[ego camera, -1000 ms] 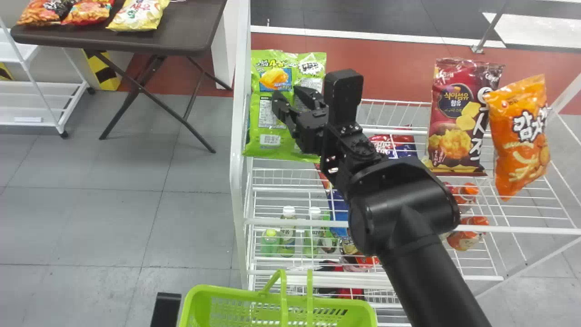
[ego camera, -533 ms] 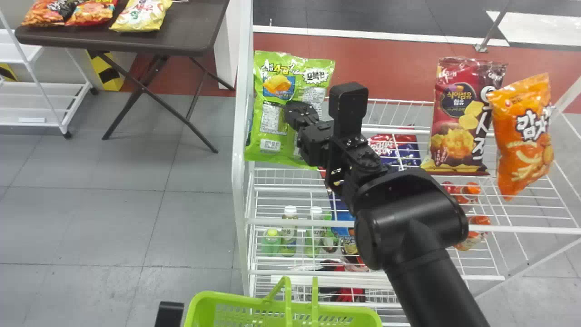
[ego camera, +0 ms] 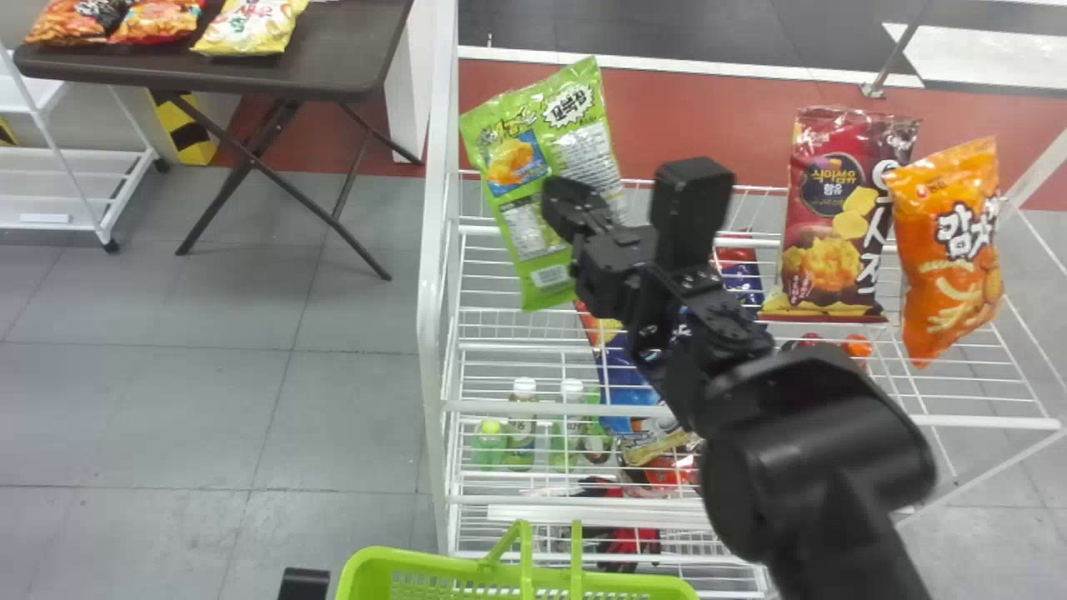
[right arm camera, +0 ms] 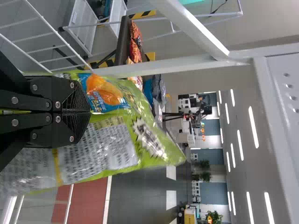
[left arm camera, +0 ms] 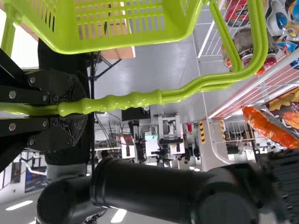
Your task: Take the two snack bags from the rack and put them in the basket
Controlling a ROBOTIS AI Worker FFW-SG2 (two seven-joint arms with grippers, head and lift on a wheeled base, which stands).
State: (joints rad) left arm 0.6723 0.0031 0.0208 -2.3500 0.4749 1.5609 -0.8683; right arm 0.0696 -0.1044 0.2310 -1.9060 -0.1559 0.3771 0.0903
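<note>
My right gripper [ego camera: 567,208] holds the green snack bag [ego camera: 521,229], tilted, above the left part of the rack's top shelf. In the right wrist view the right gripper [right arm camera: 86,111] is shut on the front of the green bag [right arm camera: 154,140]. Near the bottom edge is the green basket [ego camera: 417,560], with my left gripper's arm [ego camera: 304,583] beside it. The left wrist view has the left gripper [left arm camera: 70,109] shut on the basket handle [left arm camera: 135,100]. A dark red snack bag [ego camera: 834,225] and an orange snack bag [ego camera: 950,258] stand at the rack's right.
The white wire rack [ego camera: 436,250] has a tall left post and lower shelves with bottles [ego camera: 523,425] and more packets [ego camera: 621,383]. Behind on the left is a dark folding table [ego camera: 350,50] with several snack bags [ego camera: 250,25]. Grey floor lies left of the rack.
The right gripper has closed on the green bag, which has lifted and tilted. The right arm has shifted to the right in the head view. The basket has dipped slightly.
</note>
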